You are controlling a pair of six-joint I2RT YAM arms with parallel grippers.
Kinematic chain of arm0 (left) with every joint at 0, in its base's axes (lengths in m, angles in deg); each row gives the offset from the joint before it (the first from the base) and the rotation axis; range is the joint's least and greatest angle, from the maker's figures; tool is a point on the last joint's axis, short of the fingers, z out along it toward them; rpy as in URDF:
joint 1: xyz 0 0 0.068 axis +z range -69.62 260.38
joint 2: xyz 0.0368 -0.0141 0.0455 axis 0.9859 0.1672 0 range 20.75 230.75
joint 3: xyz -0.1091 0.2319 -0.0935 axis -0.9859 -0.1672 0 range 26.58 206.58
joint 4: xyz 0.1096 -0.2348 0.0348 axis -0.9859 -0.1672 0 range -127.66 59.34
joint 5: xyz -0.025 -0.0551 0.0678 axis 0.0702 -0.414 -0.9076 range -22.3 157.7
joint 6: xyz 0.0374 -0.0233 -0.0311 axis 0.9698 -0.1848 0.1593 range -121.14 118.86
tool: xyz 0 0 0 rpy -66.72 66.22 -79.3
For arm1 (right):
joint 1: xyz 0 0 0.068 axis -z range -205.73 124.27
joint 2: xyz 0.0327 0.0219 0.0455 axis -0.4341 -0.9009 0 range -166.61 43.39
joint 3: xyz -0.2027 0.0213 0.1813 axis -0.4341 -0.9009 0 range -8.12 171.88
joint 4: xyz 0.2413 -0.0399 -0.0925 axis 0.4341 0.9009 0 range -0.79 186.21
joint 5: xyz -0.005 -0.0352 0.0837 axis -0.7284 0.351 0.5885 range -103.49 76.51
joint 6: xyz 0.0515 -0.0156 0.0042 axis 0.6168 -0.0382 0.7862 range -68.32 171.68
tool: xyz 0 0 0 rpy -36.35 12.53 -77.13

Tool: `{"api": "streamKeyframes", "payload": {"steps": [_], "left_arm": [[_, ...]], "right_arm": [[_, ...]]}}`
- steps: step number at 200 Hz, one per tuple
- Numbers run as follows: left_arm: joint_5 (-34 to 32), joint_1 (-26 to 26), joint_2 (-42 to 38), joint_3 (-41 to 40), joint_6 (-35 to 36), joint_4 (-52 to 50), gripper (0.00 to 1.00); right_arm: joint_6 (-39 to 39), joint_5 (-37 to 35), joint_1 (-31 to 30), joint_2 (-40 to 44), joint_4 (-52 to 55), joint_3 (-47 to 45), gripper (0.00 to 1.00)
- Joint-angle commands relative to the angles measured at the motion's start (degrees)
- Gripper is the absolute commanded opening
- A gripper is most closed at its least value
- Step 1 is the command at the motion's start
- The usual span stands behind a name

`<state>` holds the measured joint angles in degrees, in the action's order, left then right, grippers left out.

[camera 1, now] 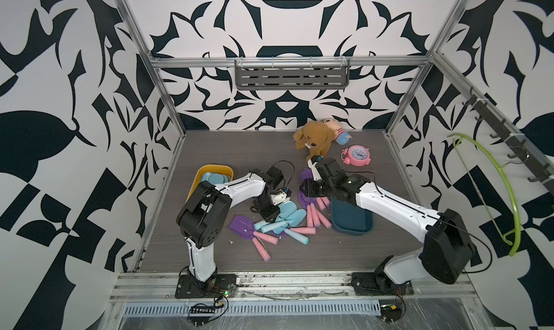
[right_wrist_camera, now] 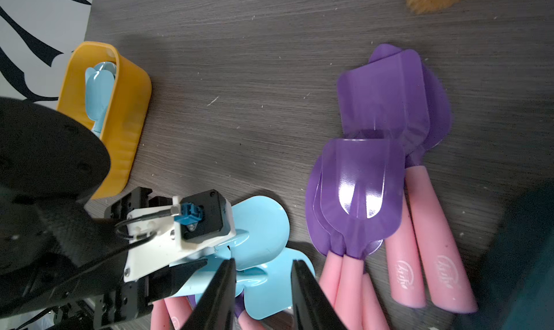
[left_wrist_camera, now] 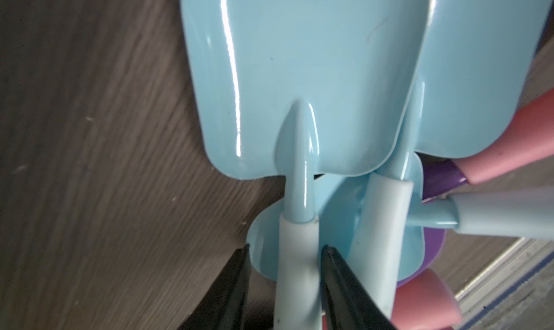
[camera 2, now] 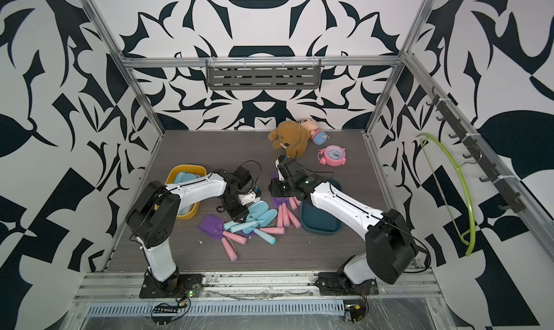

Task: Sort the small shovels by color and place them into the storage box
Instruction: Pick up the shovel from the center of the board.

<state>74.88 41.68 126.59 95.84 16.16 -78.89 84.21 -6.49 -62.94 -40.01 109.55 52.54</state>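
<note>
Here the left gripper (left_wrist_camera: 286, 247) straddles the handle of a blue shovel (left_wrist_camera: 299, 88).

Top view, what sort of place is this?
Likely a robot test cell: two arms bolted to a metal rail, patterned walls on an aluminium frame, and toy shovels staged on a small table.
</note>
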Motion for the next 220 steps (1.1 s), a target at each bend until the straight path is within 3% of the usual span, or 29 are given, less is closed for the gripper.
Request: {"api": "streamKeyframes", "payload": {"steps": [1,67,91,118,141,220], "left_arm": [[-0.9,-0.2,0.4,1.1,0.1,-0.5,0.36],[-5.0,0.0,-4.3,-0.1,0.8,0.4,0.09],[-4.9,1.3,-8.4,-0.8,1.1,0.9,0.01],[-3.2,4.8,-12.5,-1.6,1.2,1.1,0.00],[-2.5,9.3,-15.0,-2.0,0.1,2.6,0.00],[-1.3,34.3,-24.1,-4.8,-5.3,4.2,0.00]], "right_arm": [[-0.5,-1.1,0.1,1.3,-0.7,0.3,0.36],[-0.1,-1.7,0.1,1.9,-2.2,-0.1,0.36],[1.6,1.3,0.1,1.0,-4.8,0.1,0.36],[4.7,5.7,0.1,-1.0,-8.9,1.1,0.36],[7.4,7.9,0.1,-2.9,-13.2,2.3,0.36],[8.3,8.9,0.1,-6.0,-14.9,4.5,0.36]]}}
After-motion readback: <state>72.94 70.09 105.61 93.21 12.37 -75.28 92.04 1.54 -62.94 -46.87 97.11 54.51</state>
